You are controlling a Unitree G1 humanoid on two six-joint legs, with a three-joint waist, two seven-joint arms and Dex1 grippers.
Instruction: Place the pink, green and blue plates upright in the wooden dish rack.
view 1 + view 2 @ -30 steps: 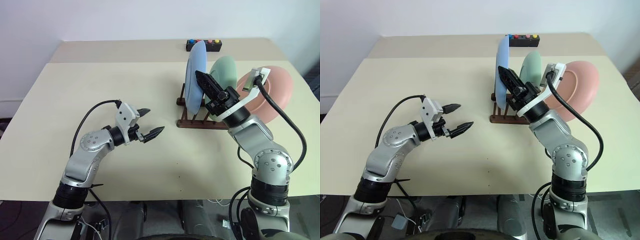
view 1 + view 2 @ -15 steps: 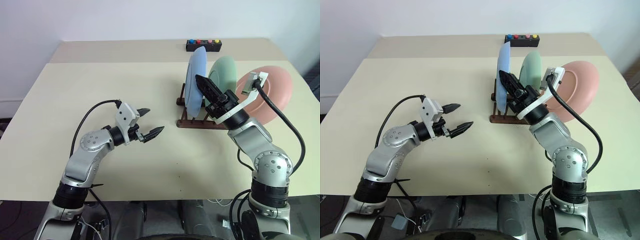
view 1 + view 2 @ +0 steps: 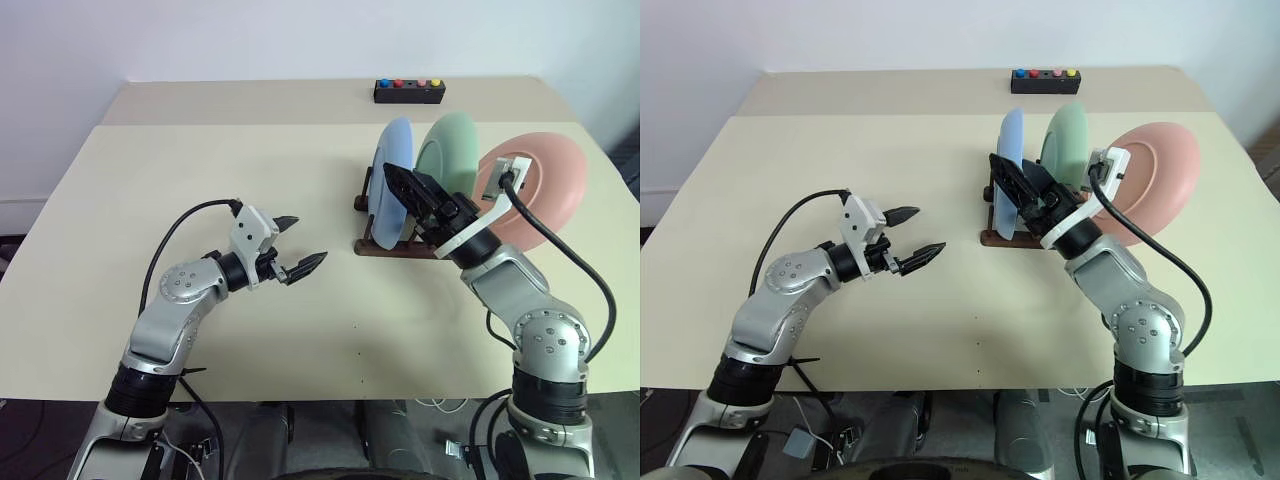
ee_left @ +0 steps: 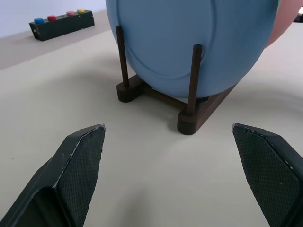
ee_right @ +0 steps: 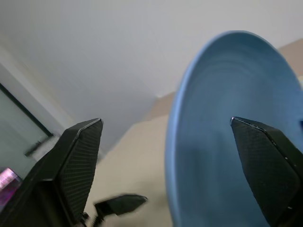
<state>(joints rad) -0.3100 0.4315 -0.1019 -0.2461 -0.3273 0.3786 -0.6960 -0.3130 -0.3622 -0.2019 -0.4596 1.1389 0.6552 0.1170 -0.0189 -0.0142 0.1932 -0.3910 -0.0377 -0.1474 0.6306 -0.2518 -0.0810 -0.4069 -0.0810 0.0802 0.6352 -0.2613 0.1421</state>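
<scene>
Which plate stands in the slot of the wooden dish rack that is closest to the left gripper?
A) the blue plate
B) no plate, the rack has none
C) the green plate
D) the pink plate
A: the blue plate stands upright at the end of the wooden dish rack facing the left gripper, with the green plate and pink plate behind it.

A pale beige table (image 3: 200, 160) carried the scene. On it, toward the right, stood the wooden dish rack (image 3: 375, 243) with its dark rails resting flat on the top. Near the far edge lay a small black box (image 3: 408, 91) with coloured buttons, well apart from the rack.
</scene>
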